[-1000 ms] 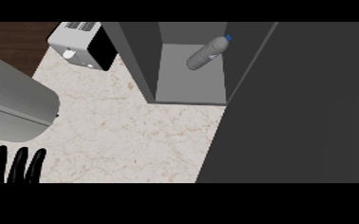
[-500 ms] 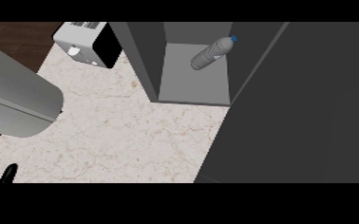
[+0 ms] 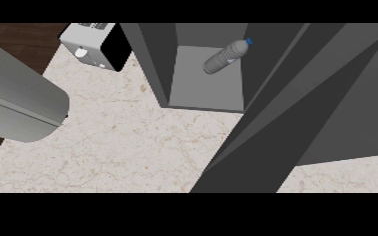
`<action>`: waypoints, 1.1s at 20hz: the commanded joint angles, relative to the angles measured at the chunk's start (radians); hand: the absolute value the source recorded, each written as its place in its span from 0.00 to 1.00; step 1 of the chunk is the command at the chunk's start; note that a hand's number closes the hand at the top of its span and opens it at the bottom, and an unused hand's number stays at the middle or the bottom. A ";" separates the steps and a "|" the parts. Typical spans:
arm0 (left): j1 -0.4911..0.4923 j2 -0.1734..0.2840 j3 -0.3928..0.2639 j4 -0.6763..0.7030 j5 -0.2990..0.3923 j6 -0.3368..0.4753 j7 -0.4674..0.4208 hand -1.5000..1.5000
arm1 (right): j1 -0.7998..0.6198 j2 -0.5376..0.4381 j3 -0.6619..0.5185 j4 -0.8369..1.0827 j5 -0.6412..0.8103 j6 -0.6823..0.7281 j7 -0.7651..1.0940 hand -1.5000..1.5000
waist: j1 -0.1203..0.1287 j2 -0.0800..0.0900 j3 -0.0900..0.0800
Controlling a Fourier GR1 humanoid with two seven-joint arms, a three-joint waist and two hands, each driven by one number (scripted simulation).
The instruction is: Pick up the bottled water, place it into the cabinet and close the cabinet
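The bottled water lies tilted inside the cabinet, its blue cap toward the upper right and its ribbed, clear grey body slanting down to the left over the cabinet's flat grey floor. The cabinet is a dark grey box with smooth walls; its door stands ajar, a broad dark slab crossing the right of the view. Outside, the counter is pale, veined stone. A white and black toaster stands at the upper left, near the cabinet's left wall, beside a strip of dark wood. A grey forearm enters at the left edge. Neither hand is visible.
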 commanded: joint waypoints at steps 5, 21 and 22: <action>0.151 0.017 0.179 -0.038 0.162 -0.152 -0.009 0.00 | -0.389 0.041 -0.022 0.181 -0.208 -0.248 0.103 1.00 | -0.020 -0.005 0.001; 0.276 -0.057 0.407 0.067 0.310 -0.425 -0.007 0.00 | -0.876 -0.002 -0.446 0.756 -0.481 -0.050 0.029 1.00 | -0.037 -0.005 0.002; 0.236 -0.057 0.394 0.016 0.326 -0.355 0.016 0.00 | -0.952 -0.022 -0.501 0.817 -0.516 -0.022 0.038 1.00 | -0.041 -0.001 0.002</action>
